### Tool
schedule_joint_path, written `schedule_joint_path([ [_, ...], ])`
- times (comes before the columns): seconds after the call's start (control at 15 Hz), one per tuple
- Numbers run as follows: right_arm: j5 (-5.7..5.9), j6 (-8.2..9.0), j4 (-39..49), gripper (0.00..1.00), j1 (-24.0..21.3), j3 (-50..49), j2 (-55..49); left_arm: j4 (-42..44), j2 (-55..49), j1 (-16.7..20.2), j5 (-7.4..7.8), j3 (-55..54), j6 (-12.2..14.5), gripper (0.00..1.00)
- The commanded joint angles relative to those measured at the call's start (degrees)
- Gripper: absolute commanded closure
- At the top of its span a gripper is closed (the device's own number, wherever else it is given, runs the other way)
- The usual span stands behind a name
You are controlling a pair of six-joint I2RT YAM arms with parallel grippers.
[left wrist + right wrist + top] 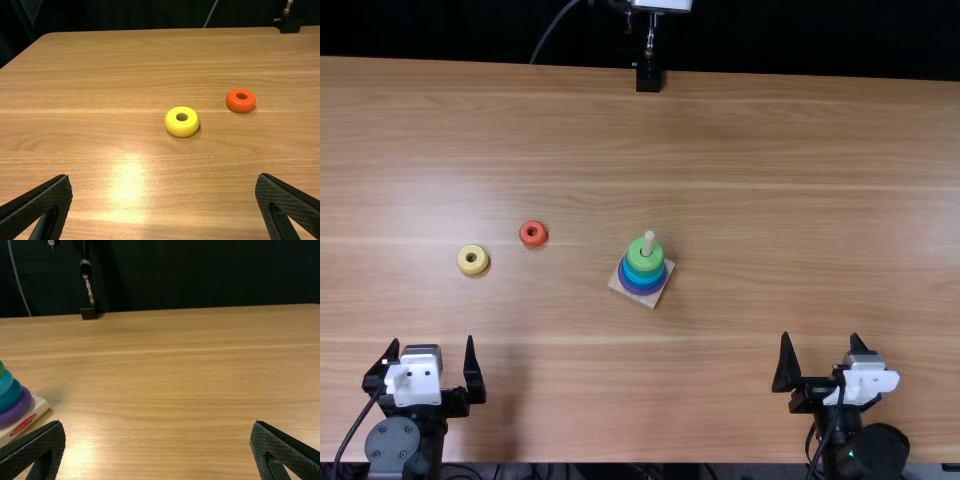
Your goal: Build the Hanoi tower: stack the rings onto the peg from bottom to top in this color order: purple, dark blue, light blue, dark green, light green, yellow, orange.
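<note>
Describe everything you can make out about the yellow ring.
The yellow ring is thick and rounded, with a small round hole in the middle. Its smooth, slightly glossy surface looks like painted wood or plastic. It lies flat, hole facing up, on the bare table, off the peg, beyond the open left hand. The orange ring lies nearby, apart from it; only the table touches it.

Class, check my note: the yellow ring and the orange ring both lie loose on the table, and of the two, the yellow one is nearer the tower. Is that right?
Not quite. The top view shows the orange ring nearer the tower, with the yellow ring farther from it. Both do lie loose on the table.
</note>
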Motion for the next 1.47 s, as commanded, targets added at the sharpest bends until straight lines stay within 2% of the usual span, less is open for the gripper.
schedule_joint_path([
  [0.0, 1.00, -0.29, 0.57, 0.00, -0.62, -1.81, -0.71, -2.50, -0.67, 0.38, -0.74, -6.48, 0.48, 0.00],
  [0.13, 1.00, -0.92, 0.57, 0.00, -0.62, -3.83, -0.71, -2.50, -0.67, 0.38, -0.74, -6.48, 0.48, 0.00],
  [0.27, 1.10, -3.88, -0.27, 0.00, -0.53, -3.83, -0.71, -2.50, -0.67, 0.38, -0.74, -6.48, 0.48, 0.00],
  [0.33, 1.00, -4.62, -1.33, 0.00, -0.71, -3.92, -0.71, -2.50, -0.67, 0.38, -0.74, -6.48, 0.48, 0.00],
  [0.47, 1.00, -4.62, -4.81, 0.00, -0.89, -3.92, -0.71, -2.50, -0.67, 0.38, -0.74, -6.48, 0.48, 0.00],
  [1.27, 1.00, -4.40, -5.02, 0.00, -0.89, -3.83, -0.71, -2.08, -0.67, 0.56, -0.53, -6.48, 0.59, 0.00],
  [1.33, 1.00, -4.40, -5.02, 0.00, -0.89, -3.83, -0.71, -2.39, -0.67, 0.91, -1.26, -6.48, 0.59, 0.00],
  [1.4, 1.00, -4.40, -5.02, 0.00, -0.89, -3.83, -0.71, -2.39, -0.67, 1.08, -1.16, -6.48, 0.48, 0.00],
])
